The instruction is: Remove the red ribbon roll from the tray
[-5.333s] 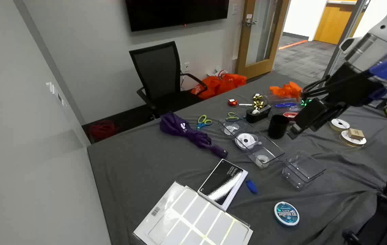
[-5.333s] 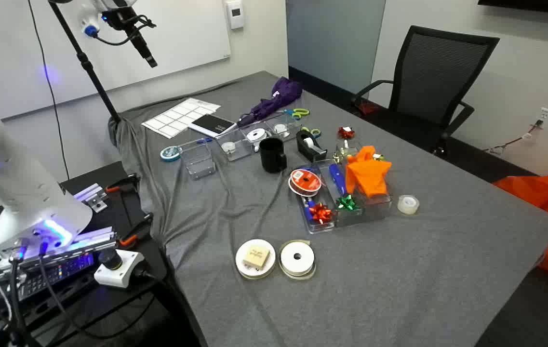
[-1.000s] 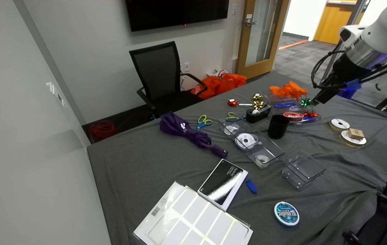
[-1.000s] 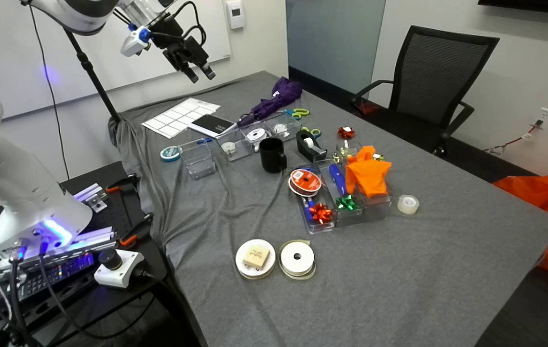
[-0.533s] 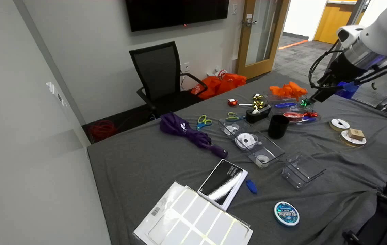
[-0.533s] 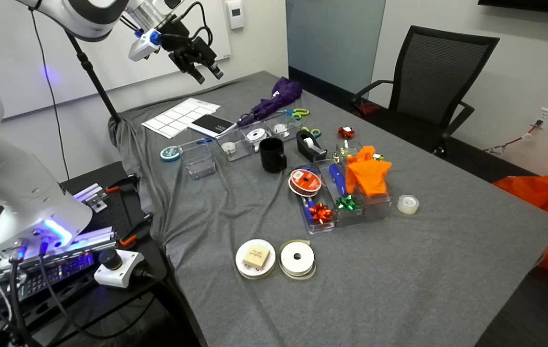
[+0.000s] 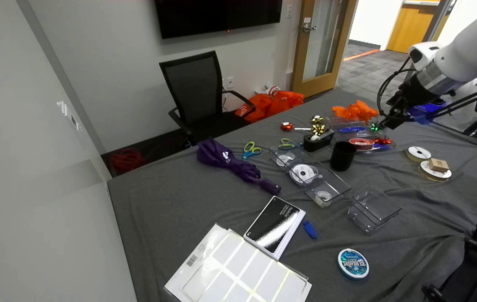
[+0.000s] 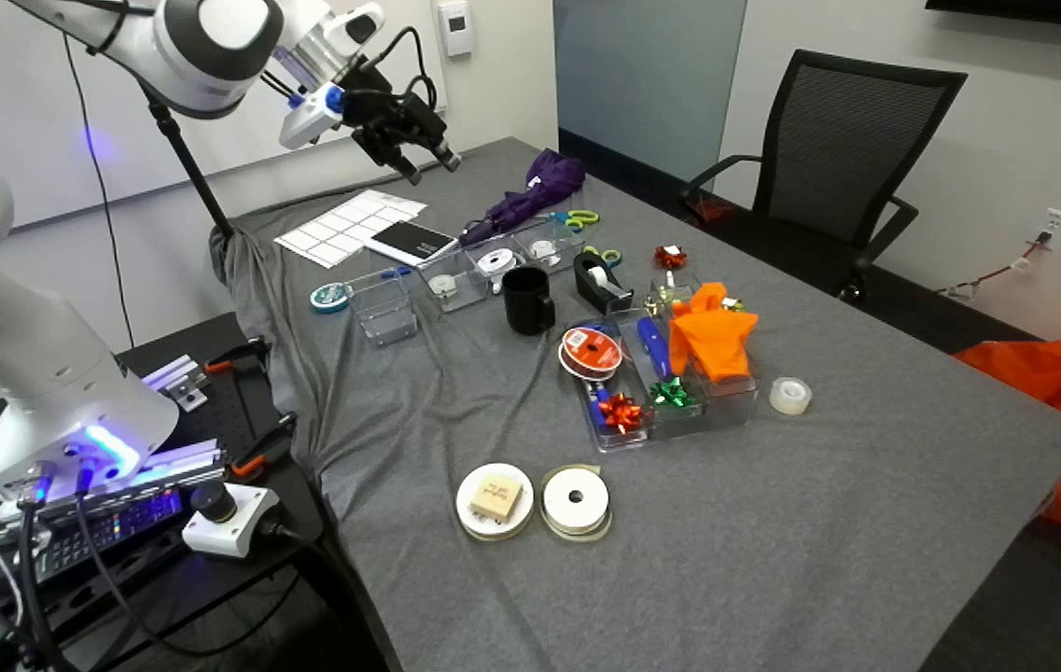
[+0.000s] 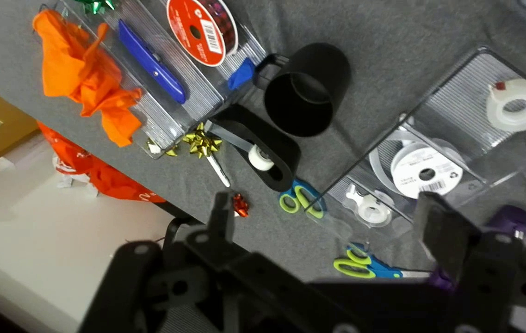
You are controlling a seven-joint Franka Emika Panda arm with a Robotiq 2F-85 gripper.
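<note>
Holding nothing in our spread tool [image 8: 433, 169], we judge grasp and lift-out remain: the red ribbon roll [image 8: 592, 352] sits in the tray [image 8: 621, 442], well inside the edges of the worktop [image 8: 801, 560].

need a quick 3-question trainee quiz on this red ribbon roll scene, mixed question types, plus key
1. Multiple choice: what colour is the bow that shares a clear tray compartment with the red ribbon roll?
A) green
B) red
C) gold

2. True or false: the gripper is closed on the red ribbon roll.

3. Count: how many pairs of scissors does the wrist view show?

Key:
1: B.
2: False; the gripper is open and apart from the red ribbon roll.
3: Two, both with lime-and-blue handles.
</note>
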